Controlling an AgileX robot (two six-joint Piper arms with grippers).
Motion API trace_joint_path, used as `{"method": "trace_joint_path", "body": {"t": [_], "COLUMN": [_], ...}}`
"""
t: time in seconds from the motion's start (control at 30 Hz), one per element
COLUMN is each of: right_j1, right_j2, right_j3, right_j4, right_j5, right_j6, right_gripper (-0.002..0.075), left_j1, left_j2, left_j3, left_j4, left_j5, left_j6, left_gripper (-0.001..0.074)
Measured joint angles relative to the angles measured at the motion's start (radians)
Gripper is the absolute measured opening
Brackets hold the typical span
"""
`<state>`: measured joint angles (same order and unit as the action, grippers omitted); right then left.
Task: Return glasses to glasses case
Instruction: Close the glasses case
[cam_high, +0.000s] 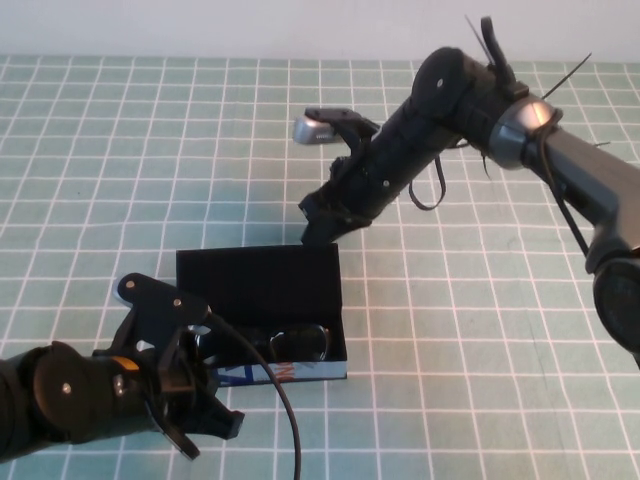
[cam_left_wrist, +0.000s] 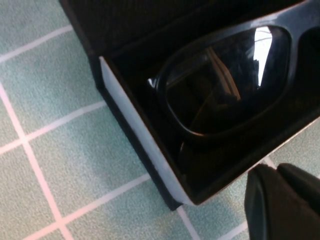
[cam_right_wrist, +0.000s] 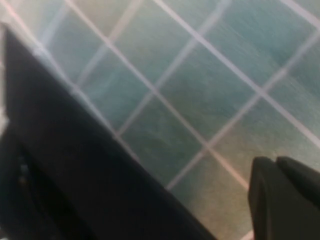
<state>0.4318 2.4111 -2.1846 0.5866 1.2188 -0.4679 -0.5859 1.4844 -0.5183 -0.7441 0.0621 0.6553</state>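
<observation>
The glasses (cam_high: 285, 343) lie inside the open glasses case (cam_high: 262, 282). The right gripper (cam_high: 322, 228), jaws closed on nothing, touches the raised lid's far right corner. The left gripper (cam_high: 205, 420) hovers near the case's front left corner, jaws together and empty.

No text, brand or number could be read. The rectangular black glasses case (cam_high: 262, 300) with the light-blue front side bore dark blue and orange print just beside the left gripper's fingers (cam_high: 215, 418), but most of it was hidden and its characters were illegible.
</observation>
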Motion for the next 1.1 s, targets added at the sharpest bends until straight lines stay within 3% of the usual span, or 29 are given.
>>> {"method": "trace_joint_path", "body": {"t": [0.53,1.1], "right_j1": [-0.011,-0.021], "right_j2": [-0.029,-0.010], "right_j3": [0.000,0.000], "right_j4": [0.149,0.063], "right_j5": [0.000,0.003], "right_j6": [-0.016,0.005], "right_gripper": [-0.0011,-0.0011], "left_j1": [0.000,0.000], "left_j2": [0.000,0.000], "left_j3": [0.000,0.000], "left_j4": [0.000,0.000], "left_j5": [-0.011,-0.015], "left_j6": [0.000,0.000], "left_gripper": [-0.0001,-0.0001]}}
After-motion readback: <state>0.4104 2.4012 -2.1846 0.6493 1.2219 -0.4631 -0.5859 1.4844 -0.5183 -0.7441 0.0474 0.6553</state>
